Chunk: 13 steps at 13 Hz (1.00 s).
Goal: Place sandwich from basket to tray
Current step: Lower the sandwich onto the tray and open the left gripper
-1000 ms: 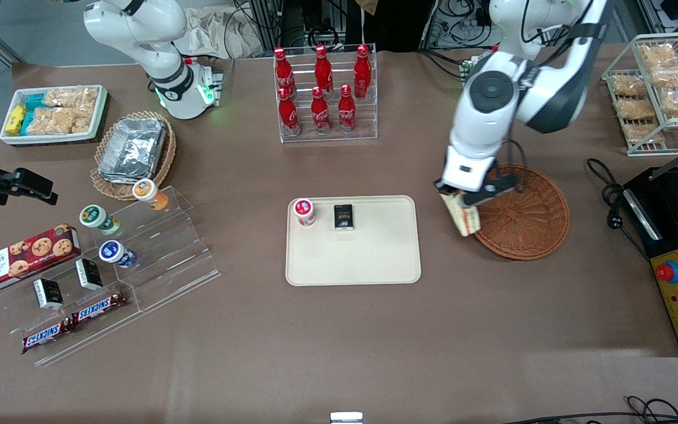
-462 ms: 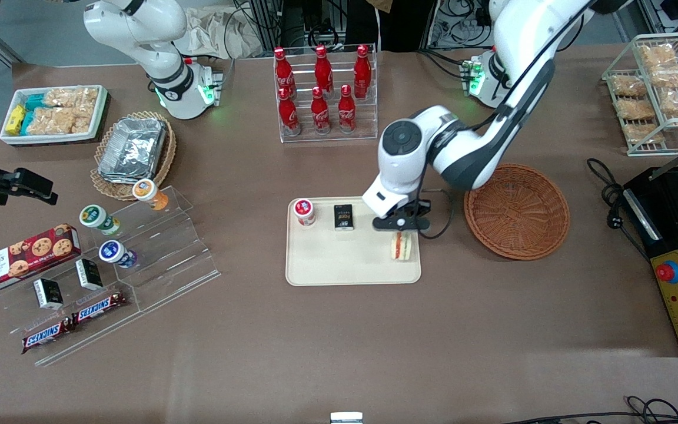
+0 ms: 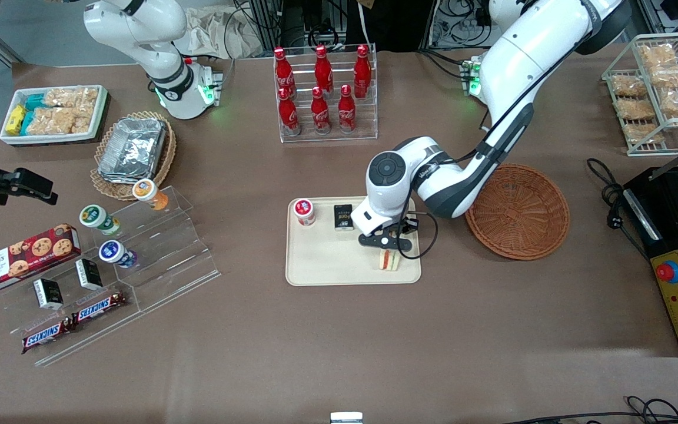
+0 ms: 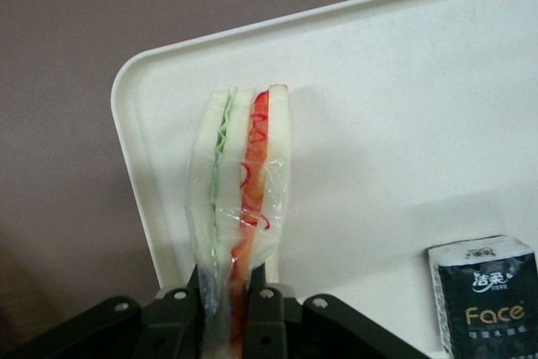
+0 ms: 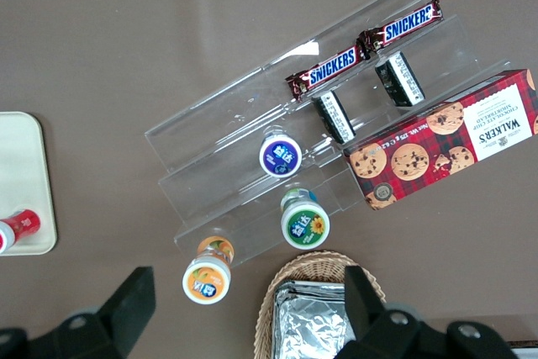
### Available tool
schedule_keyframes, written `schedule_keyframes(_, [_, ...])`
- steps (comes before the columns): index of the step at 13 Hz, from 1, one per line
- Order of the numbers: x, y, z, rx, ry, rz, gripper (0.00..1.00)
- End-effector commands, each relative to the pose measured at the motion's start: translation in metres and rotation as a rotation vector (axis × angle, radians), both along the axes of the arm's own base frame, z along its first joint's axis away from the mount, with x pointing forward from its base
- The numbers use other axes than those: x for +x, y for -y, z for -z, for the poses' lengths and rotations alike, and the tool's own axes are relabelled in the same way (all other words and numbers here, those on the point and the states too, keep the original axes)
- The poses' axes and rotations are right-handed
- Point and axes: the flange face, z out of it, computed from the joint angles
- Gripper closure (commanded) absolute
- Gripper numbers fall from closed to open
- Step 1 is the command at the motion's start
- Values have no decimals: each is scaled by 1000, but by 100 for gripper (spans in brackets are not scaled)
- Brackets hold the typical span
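Observation:
My gripper [image 3: 387, 250] is shut on the sandwich [image 3: 389, 259], a plastic-wrapped wedge of white bread with green and orange-red filling [image 4: 239, 174]. It hangs low over the cream tray [image 3: 327, 265], near the tray's corner closest to the front camera on the working arm's side. Both black fingers [image 4: 265, 308] pinch the wrapped wedge at its narrow end. The reddish-brown basket [image 3: 518, 212] lies empty beside the tray, toward the working arm's end.
On the tray stand a small red-lidded cup [image 3: 304, 211] and a black Face packet [image 3: 344, 216] [image 4: 487, 292], farther from the front camera than the sandwich. A rack of red cola bottles [image 3: 324, 91] stands farther back. A clear stepped stand [image 3: 139, 247] with snacks lies toward the parked arm's end.
The arm carried the sandwich from the basket's edge across to the tray, then shifted a little farther over the tray and nearer the front camera. The grip stayed shut on it.

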Motion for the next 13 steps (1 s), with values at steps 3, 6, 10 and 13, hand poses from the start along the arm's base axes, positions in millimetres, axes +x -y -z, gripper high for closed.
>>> schedule_keyframes(3, [2,-2,-3,23,4,-9,96])
schedule_keyframes(6, [5,-8,3,32,4,-74,56])
schedule_keyframes(10, [17,-22,-5,26,14,-115,0])
schedule_keyframes(13, [34,-33,-40,-22,37,-182,0])
